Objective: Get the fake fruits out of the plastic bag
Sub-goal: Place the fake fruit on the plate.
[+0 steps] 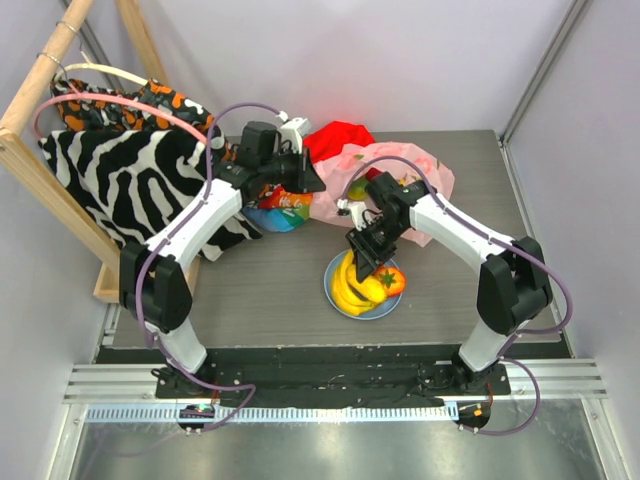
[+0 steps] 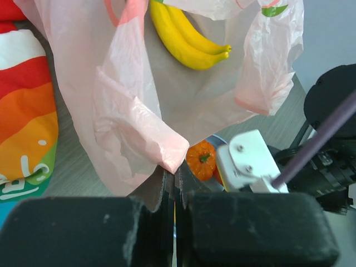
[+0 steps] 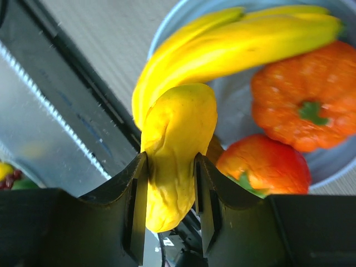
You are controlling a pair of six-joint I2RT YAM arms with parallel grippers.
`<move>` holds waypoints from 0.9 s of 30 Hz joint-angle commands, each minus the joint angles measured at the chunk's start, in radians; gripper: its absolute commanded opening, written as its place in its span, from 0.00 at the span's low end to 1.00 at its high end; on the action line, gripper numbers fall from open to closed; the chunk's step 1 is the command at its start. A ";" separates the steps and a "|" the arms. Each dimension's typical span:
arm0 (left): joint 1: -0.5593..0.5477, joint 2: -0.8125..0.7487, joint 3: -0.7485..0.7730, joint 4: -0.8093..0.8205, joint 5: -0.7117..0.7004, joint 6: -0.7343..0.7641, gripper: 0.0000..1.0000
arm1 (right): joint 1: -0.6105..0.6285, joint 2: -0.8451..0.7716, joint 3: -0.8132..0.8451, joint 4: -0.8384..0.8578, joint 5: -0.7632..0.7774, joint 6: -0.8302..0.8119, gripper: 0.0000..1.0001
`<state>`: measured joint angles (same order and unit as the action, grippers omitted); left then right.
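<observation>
This is a robotics lab test cell. A left arm [image 1: 205,215] and a right arm [image 1: 465,235] stand on an aluminium rail [image 1: 330,383] at the near edge of a grey table [image 1: 265,295], boxed in by plain pale walls [image 1: 400,60]. Cables [image 1: 250,108] loop off the arms. Fake fruits [image 1: 347,290] and a cloth-hung wooden rack [image 1: 35,155] are there too.

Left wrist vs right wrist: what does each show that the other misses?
Left wrist only: the pink plastic bag pinched in the left gripper, and the rainbow-striped cloth.

Right wrist only: a lumpy yellow fruit clamped in the right gripper, and a red fruit with a green top.

Both: the orange pumpkin-like fruit, the light-blue plate and bananas. I can't tell whether it's the same bunch.
</observation>
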<state>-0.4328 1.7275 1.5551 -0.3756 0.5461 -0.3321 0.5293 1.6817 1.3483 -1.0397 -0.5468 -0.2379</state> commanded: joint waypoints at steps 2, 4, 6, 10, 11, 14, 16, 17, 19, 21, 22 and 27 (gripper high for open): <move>-0.003 -0.063 0.002 0.007 -0.009 0.022 0.00 | -0.003 -0.011 0.005 0.072 0.111 0.144 0.01; -0.004 -0.065 0.002 0.009 -0.009 0.022 0.00 | -0.005 0.016 0.012 0.081 0.122 0.153 0.01; -0.003 -0.066 -0.003 0.009 -0.009 0.022 0.00 | -0.003 0.044 0.031 0.089 0.128 0.158 0.01; -0.004 -0.072 -0.010 0.010 -0.009 0.022 0.00 | 0.000 0.078 0.031 0.093 0.122 0.186 0.01; -0.003 -0.074 -0.012 0.010 -0.011 0.022 0.00 | 0.001 0.079 0.023 0.093 0.120 0.195 0.02; -0.003 -0.078 -0.016 0.009 -0.011 0.028 0.00 | 0.005 0.092 0.020 0.101 0.110 0.199 0.01; -0.003 -0.078 -0.018 0.007 -0.012 0.030 0.00 | 0.008 0.096 0.028 0.105 0.108 0.206 0.01; -0.003 -0.078 -0.020 0.007 -0.012 0.030 0.00 | 0.009 0.102 0.035 0.112 0.105 0.206 0.01; -0.001 -0.074 -0.020 0.010 -0.009 0.027 0.00 | 0.012 0.108 0.043 0.118 0.102 0.201 0.01; -0.003 -0.065 -0.018 0.017 -0.006 0.018 0.00 | 0.014 0.124 0.046 0.130 0.108 0.196 0.02; -0.003 -0.062 -0.015 0.020 -0.003 0.015 0.00 | 0.017 0.130 0.045 0.135 0.116 0.192 0.01; -0.003 -0.034 0.013 0.023 0.009 0.001 0.00 | 0.017 0.171 0.037 0.148 0.140 0.178 0.01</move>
<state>-0.4328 1.6985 1.5368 -0.3782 0.5423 -0.3305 0.5377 1.8214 1.3636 -0.9508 -0.4389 -0.0494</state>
